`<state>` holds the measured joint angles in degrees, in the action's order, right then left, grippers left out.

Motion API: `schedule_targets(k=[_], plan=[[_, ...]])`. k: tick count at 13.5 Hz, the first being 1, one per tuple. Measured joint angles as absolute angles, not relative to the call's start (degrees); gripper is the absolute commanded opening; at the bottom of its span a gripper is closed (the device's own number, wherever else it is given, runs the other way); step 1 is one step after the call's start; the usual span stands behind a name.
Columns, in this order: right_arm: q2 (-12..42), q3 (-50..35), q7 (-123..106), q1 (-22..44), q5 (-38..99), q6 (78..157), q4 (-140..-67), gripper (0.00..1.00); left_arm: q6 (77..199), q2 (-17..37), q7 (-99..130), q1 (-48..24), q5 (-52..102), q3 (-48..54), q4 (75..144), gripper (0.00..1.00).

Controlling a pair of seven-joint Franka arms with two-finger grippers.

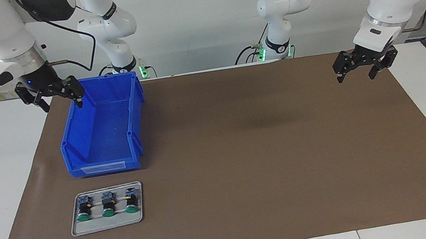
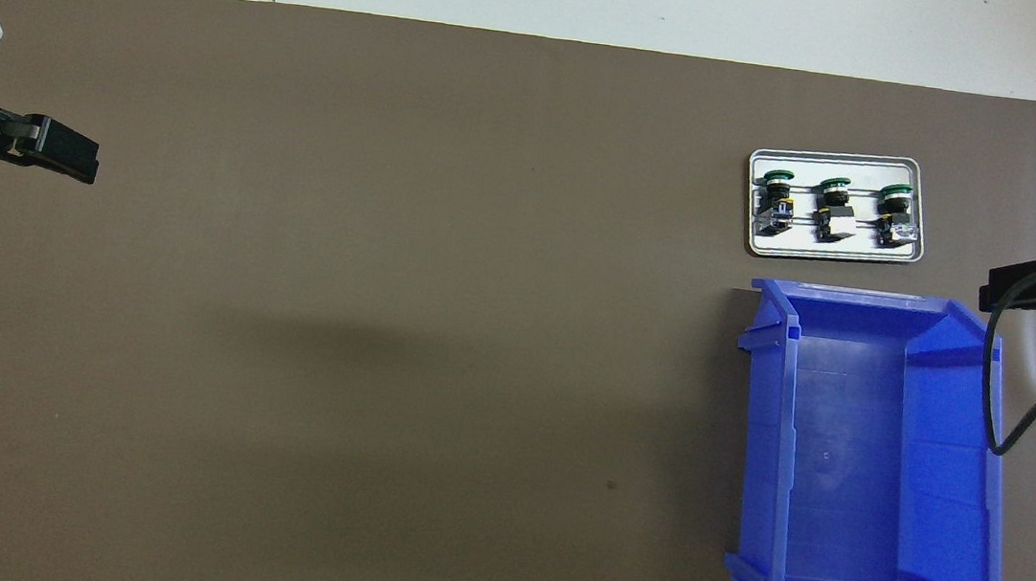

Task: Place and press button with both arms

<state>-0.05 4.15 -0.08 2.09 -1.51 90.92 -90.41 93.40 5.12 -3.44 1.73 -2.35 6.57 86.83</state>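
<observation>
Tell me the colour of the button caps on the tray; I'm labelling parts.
Green, all three button caps, clearest in the facing view.

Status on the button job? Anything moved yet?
Nothing done: all three buttons lie on the tray, and the blue bin is empty. Nothing in hand: the right claw hangs open beside the bin, the left claw open over the mat. Picking, placing and pressing remain.
</observation>
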Motion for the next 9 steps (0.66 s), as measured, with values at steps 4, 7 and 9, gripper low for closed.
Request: schedule_targets(k=[4,7,9], plan=[[-0.05,4.15,-0.07,2.10,-1.50,90.91,-90.41,1.00,93.40,5.12,-3.43,1.73,-2.35,6.57,86.83,1.00],[-0.05,4.15,-0.04,2.11,-1.50,90.91,-90.42,1.00,93.40,5.12,-3.44,1.73,-2.35,6.57,86.83,1.00],[-0.07,4.15,0.42,2.03,-1.50,91.01,-90.41,1.00,93.40,5.12,-3.43,1.73,-2.35,6.57,86.83,1.00]])
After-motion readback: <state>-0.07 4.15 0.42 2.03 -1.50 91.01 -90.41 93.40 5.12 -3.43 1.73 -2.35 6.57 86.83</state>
